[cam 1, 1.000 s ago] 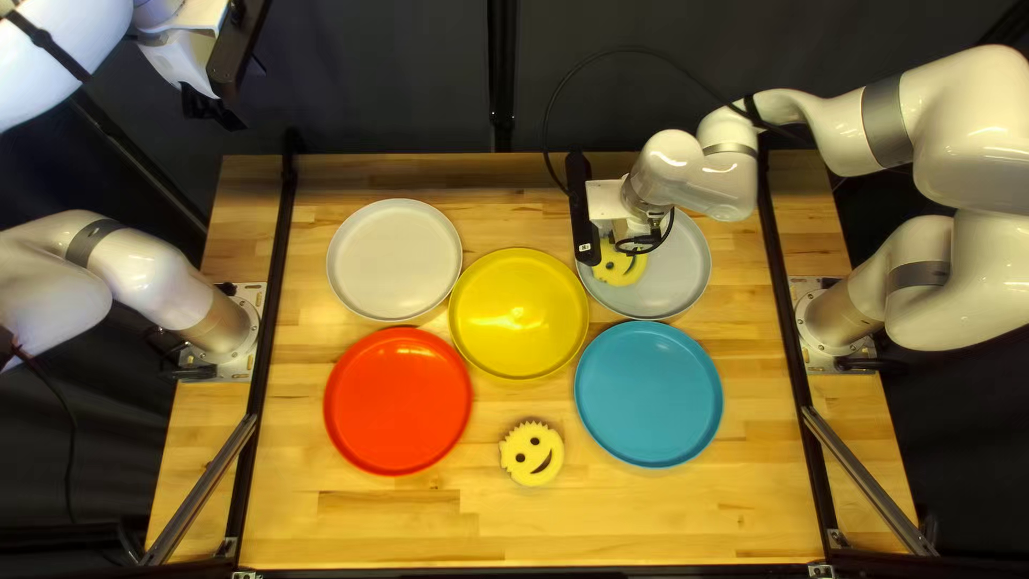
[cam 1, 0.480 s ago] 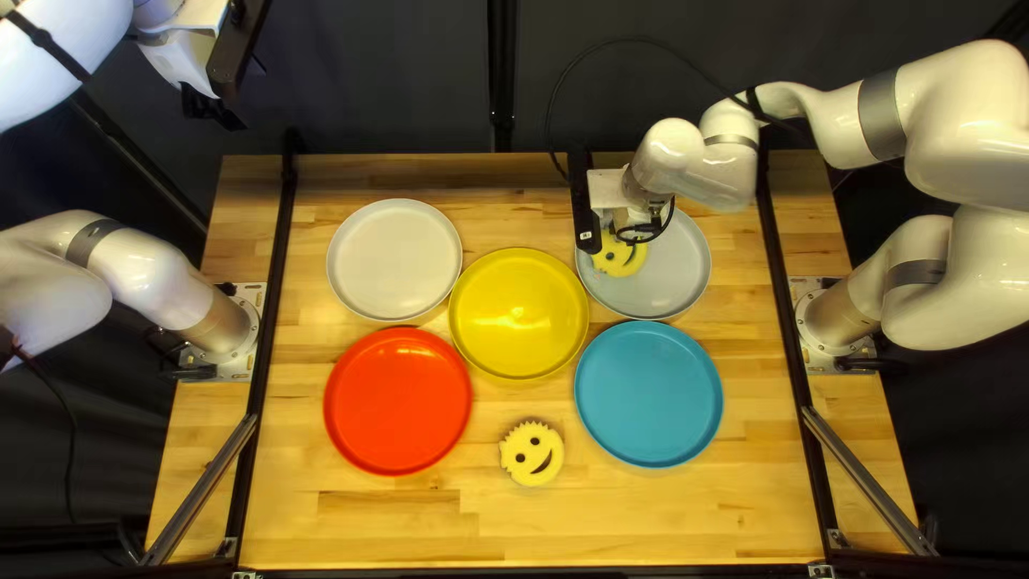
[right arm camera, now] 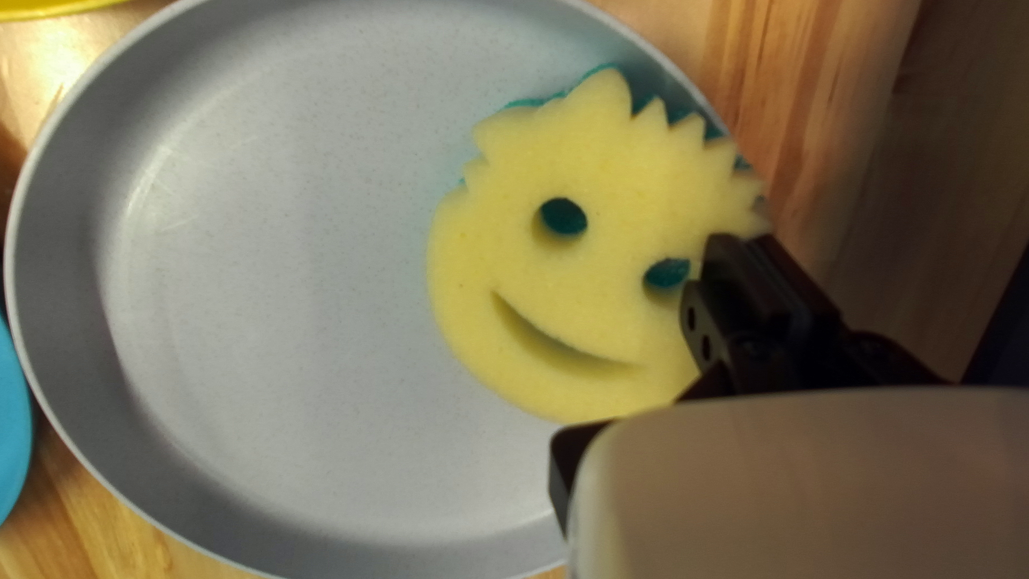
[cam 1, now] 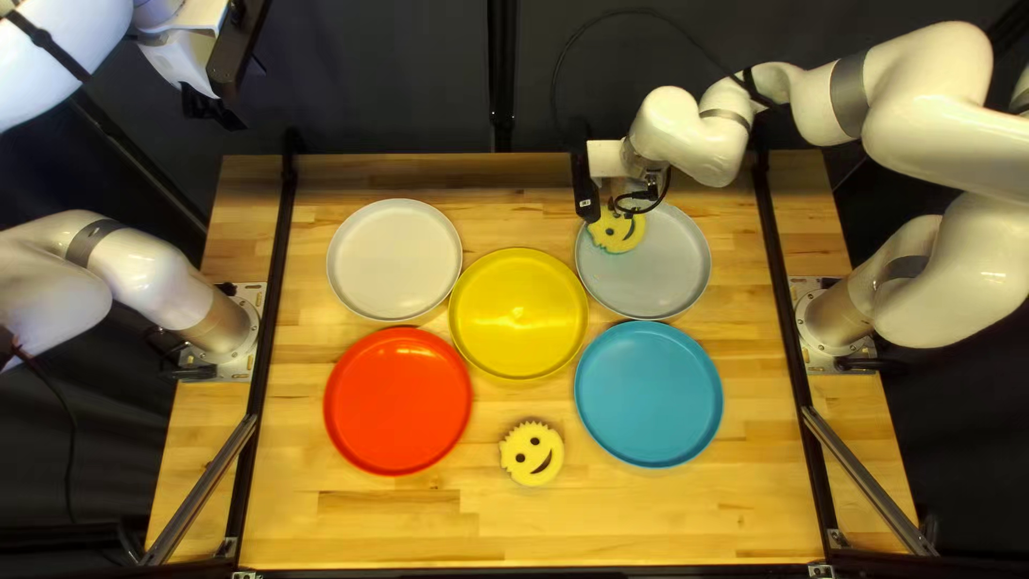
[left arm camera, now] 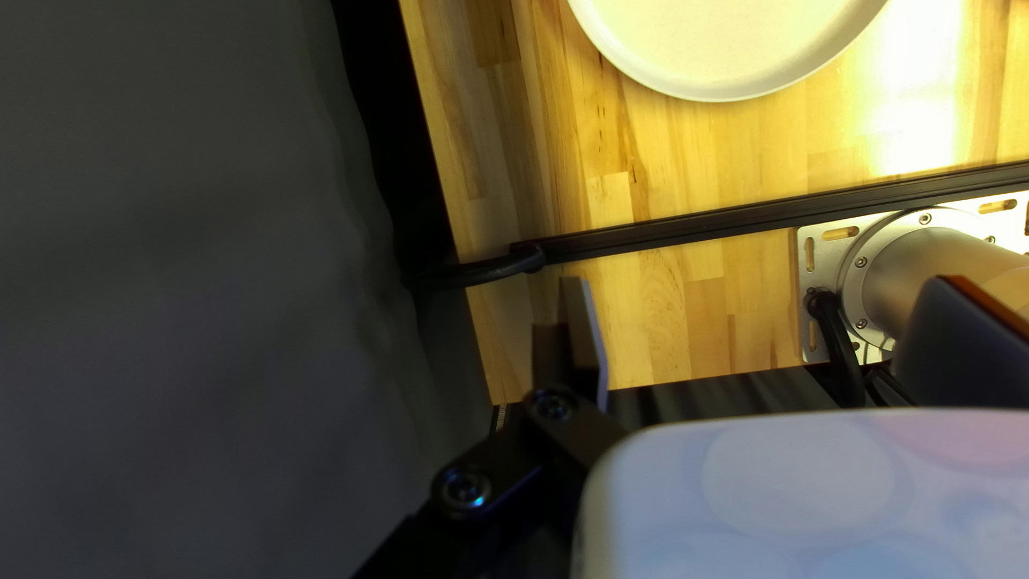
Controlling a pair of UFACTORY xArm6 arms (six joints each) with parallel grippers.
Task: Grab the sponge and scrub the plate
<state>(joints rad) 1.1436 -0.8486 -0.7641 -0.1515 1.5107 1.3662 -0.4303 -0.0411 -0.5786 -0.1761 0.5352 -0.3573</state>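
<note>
"Where is the sponge?"

"A yellow smiling sponge (cam 1: 615, 231) is on the grey plate (cam 1: 649, 284), its spiky edge at the rim, beneath the right gripper (cam 1: 624, 204)."

"Is it pinched?"

"I cannot tell, nor whether the left gripper (cam 1: 212, 109), near the table's (cam 1: 354, 525) far left corner, is spread or closed."

"Any other sponge?"

"One, between the red plate (cam 1: 398, 401) and blue plate (cam 1: 649, 394)."

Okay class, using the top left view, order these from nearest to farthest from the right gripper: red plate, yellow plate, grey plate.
1. Grey plate, on the view's right, with a sponge on it.
2. Yellow plate, in the middle.
3. Red plate, on the view's left.
</note>
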